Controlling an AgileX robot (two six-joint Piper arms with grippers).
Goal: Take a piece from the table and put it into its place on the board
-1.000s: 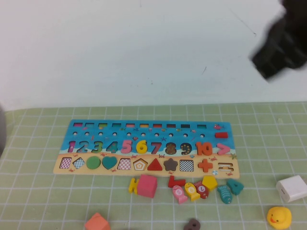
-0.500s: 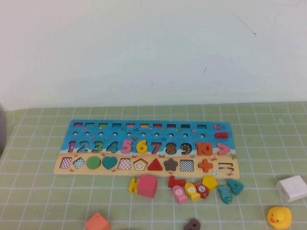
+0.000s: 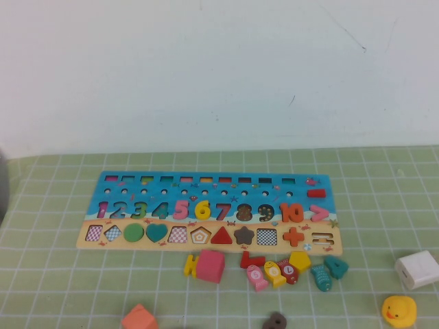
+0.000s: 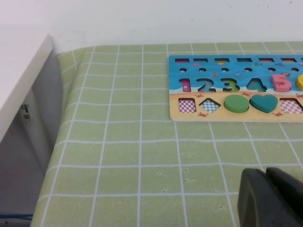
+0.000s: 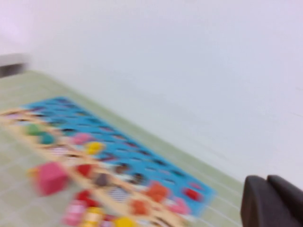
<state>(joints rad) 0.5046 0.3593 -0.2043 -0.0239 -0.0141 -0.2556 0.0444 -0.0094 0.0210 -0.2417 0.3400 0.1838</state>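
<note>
The board [image 3: 206,179] lies across the green gridded table, with numerals 1 to 10 along its blue part. The yellow numeral 6 [image 3: 203,209] sits in its recess between the pink 5 and the red 7. Neither gripper shows in the high view. In the left wrist view my left gripper [image 4: 266,174] is shut and empty, well above bare cloth in front of the board's left end [image 4: 222,64]. In the blurred right wrist view my right gripper [image 5: 266,182] is shut and empty, raised off the board's [image 5: 61,106] right end.
Loose pieces lie in front of the board: a pink cube [image 3: 210,266], a yellow pentagon [image 3: 299,260], fish-shaped pieces [image 3: 274,273], an orange block [image 3: 139,319] and a brown ring [image 3: 275,321]. A white box [image 3: 417,269] and a yellow duck [image 3: 398,310] sit at the right. The table's left edge [image 4: 61,123] drops off.
The right arm, a dark blur at the upper right of the high view one second ago, has left that view. The board and pieces have not moved.
</note>
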